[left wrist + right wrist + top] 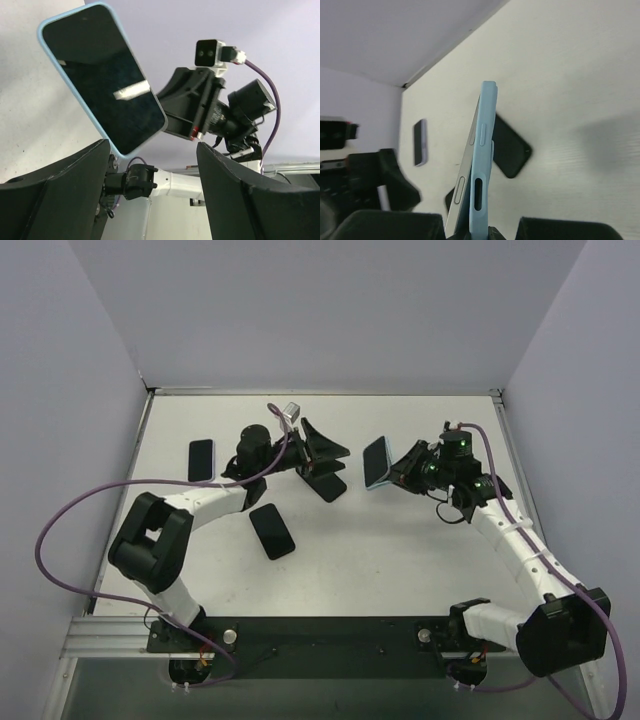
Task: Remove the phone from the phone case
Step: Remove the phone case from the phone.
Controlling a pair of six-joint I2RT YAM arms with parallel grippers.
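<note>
The right claw (397, 474) pinches the blue case (488, 150), phone (378, 461) inside, by one end, up off the table (400, 570). The left claw (332, 460) faces it, spread wide, not touching. Three spare phones (272, 530) lie flat beneath and beside it.

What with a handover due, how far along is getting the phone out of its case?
Done: the right hand holds the cased phone clear of the table. In hand: in the right wrist view the phone's silver edge seems to gape from the blue case near the grip; the left hand is open alongside. Left: pulling the phone fully free.
</note>
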